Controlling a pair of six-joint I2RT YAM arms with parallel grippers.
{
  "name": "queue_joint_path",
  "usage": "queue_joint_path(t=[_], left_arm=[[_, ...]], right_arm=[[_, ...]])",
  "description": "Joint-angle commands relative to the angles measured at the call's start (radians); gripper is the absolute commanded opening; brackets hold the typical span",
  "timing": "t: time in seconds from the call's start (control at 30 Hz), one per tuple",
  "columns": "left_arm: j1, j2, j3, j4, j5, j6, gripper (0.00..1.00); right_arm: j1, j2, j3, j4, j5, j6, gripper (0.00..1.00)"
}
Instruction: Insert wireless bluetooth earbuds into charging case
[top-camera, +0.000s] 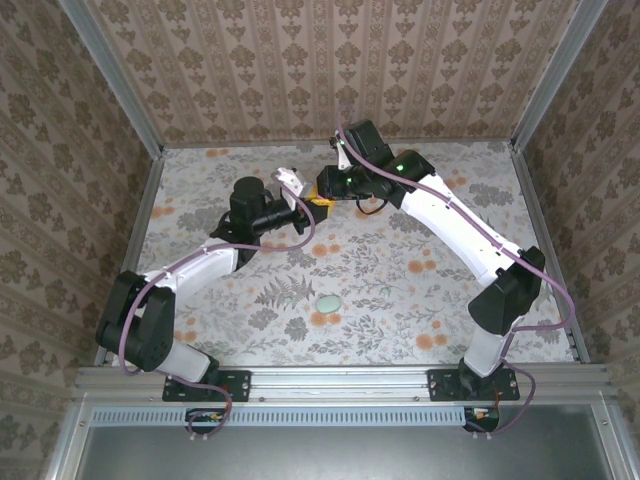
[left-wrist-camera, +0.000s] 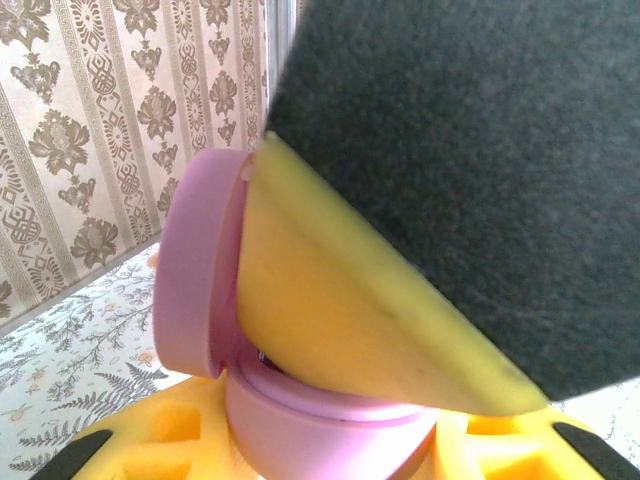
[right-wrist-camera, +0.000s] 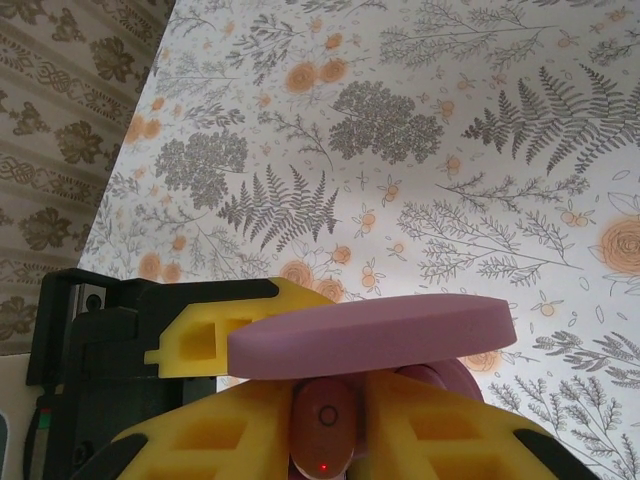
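Observation:
Held above the far middle of the table, the pink charging case (left-wrist-camera: 320, 425) sits between the yellow fingers of my left gripper (left-wrist-camera: 330, 445), which is shut on its base. Its lid (left-wrist-camera: 190, 270) stands open. My right gripper (right-wrist-camera: 328, 430) is part open at a pinkish earbud (right-wrist-camera: 325, 420) with a small red light, just under the lid (right-wrist-camera: 370, 335). In the left wrist view a yellow right finger (left-wrist-camera: 350, 310) reaches into the open case. From above, the left gripper (top-camera: 295, 203) and right gripper (top-camera: 322, 192) meet tip to tip.
A mint oval case (top-camera: 328, 302) lies shut on the floral table (top-camera: 420, 290), nearer the arm bases. Patterned walls (top-camera: 300, 70) enclose the table at the back and both sides.

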Motion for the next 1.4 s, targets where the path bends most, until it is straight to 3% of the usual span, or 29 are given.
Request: queue_joint_path(t=[0.0,0.63,0.93,1.37], left_arm=[[-0.008,0.001,0.026,0.079,0.011,-0.02,0.33],[-0.007,0.003,0.024,0.087,0.015,-0.014,0.33],[-0.004,-0.002,0.013,0.114,0.022,-0.014,0.33],[-0.003,-0.006,0.007,0.143,0.058,-0.006,0.33]], right_arm=[[0.006,-0.032,-0.012,-0.024,-0.009,-0.008,0.28],[0.002,-0.065,-0.014,0.011,-0.081,-0.015,0.36],[-0.013,-0.101,-0.044,0.033,-0.083,-0.003,0.34],[-0.125,-0.301,-0.286,0.347,-0.271,0.042,0.33]])
